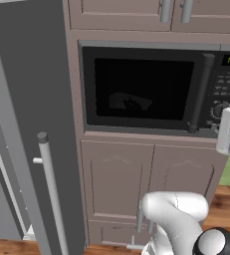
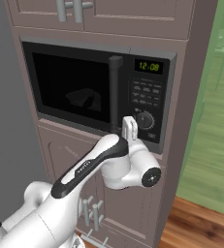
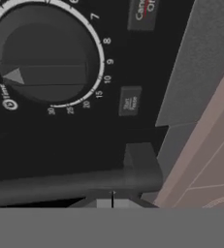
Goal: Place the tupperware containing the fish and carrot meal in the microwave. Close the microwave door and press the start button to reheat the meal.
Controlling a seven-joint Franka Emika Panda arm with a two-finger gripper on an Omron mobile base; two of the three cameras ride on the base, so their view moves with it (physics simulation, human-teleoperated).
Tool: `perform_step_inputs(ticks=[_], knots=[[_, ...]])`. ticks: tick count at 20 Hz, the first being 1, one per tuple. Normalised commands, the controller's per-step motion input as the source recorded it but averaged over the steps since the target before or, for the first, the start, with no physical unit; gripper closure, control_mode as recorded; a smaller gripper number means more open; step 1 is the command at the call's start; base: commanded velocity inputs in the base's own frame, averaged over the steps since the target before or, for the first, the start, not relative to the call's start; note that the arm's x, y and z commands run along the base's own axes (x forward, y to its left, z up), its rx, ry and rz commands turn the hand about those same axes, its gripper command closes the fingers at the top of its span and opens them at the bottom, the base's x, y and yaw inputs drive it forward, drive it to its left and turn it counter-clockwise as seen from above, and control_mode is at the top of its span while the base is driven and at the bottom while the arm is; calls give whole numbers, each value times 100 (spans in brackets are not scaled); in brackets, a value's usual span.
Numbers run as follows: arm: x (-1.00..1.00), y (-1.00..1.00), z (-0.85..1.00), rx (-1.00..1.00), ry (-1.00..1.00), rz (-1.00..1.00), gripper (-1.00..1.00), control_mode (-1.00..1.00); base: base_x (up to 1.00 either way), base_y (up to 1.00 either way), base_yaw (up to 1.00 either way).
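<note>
Grey fridge (image 1: 22, 124) — pinkish cabinets (image 1: 136, 174)

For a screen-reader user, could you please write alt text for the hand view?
Close-up of the microwave's black control panel: a round timer dial upper left, a small start button beside it, the door's bar handle crossing below, and the gripper fingertips closed together at the bottom.

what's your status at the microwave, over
Gripper up close at the control panel by the dial, fingers look shut. Microwave door closed, tupperware dimly visible inside. Start button not pressed yet; door handle crosses just below.

Arm stretched forward, wrist raised; claw (image 2: 129, 127) upright, fingertips pressed together.
</note>
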Motion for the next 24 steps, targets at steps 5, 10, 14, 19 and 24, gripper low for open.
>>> perform_step_inputs(ticks=[5, 10, 14, 19, 24], knots=[[14, -6, -3, 8, 1, 0, 100, -100, 0, 0, 0], [15, -14, -7, 4, 1, 0, 100, -100, 0, 0, 0], [25, -12, -9, 1, 2, -2, 100, -100, 0, 0, 0], [29, -7, -20, 0, 2, -3, 100, -100, 0, 0, 0], [26, -11, -19, 0, 0, -3, 100, -100, 0, 0, 0]])
